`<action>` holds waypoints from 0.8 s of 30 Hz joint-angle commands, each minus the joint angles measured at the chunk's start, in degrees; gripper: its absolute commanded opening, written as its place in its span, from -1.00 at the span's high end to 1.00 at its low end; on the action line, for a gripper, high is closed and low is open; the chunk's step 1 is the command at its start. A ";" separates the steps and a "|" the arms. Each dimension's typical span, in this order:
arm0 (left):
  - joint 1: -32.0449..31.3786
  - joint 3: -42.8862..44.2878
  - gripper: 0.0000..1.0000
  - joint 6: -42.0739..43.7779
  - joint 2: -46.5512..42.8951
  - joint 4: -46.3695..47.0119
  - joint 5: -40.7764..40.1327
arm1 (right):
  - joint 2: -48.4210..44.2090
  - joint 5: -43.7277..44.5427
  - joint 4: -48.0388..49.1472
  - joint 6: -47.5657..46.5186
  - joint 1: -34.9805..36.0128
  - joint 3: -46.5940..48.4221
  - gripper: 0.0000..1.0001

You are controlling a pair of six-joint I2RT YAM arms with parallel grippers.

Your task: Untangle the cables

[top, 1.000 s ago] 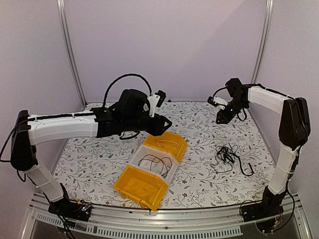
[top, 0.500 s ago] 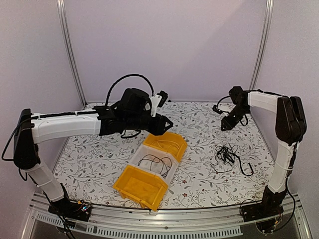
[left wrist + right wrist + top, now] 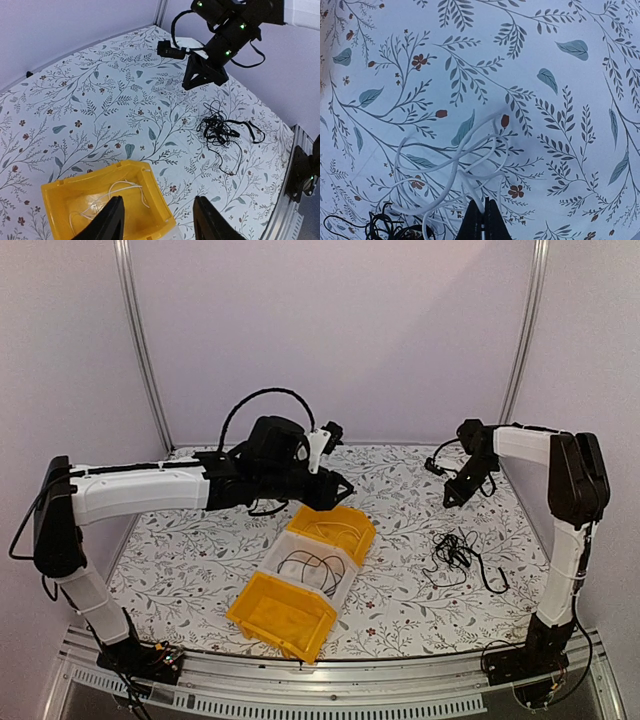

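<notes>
A pale cream-white cable (image 3: 455,170) is hanging in loose, overlapping loops straight below the jaws of the right arm (image 3: 525,445). These jaws are clenched on it where its strands gather. In the right wrist view the loops are fanning up and to the left over the flower-printed bench (image 3: 400,590), with no clear long axis.

The tangle of thin black cables (image 3: 455,552) is lying on the bench well to the right of the far yellow plastic bin (image 3: 362,535). It is sitting as a tight knot, with one tail trailing farther from that bin toward the near edge. The right arm's jaws are hovering on the same side of the bin, farther back than the knot. I cannot tell whether the lifted pale cable is caught in the black strands, though their ends are showing close together.

The right arm is much the nearer to the knot. The pale cable's likely home is probably the yellow bin, leftward from the clenched jaws, since a thin white wire (image 3: 131,186) is already coiling inside it. Just on the near side of that bin, a clear plastic bin (image 3: 345,585) is holding black cable loops (image 3: 312,565).

The left arm (image 3: 140,495) is reaching out over the yellow bin with its jaws about half open, grasping nothing.
</notes>
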 commanded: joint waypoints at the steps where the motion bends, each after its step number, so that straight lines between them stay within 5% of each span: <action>1: 0.34 4.83 -0.03 3.02 4.84 6.39 3.76 | -10.52 -4.92 -4.63 -0.68 -0.14 4.56 1.00; 19: -9.32 33.89 -0.28 8.35 37.74 33.62 10.15 | -27.99 -20.18 -17.32 0.77 2.50 2.81 1.00; 22: -10.86 40.53 -0.14 4.59 45.78 34.47 10.94 | -30.19 -23.00 -18.41 1.38 2.44 2.76 1.00; 24: -11.27 43.23 0.25 2.51 48.95 34.76 11.32 | -31.75 -24.89 -19.79 1.43 2.49 3.82 1.00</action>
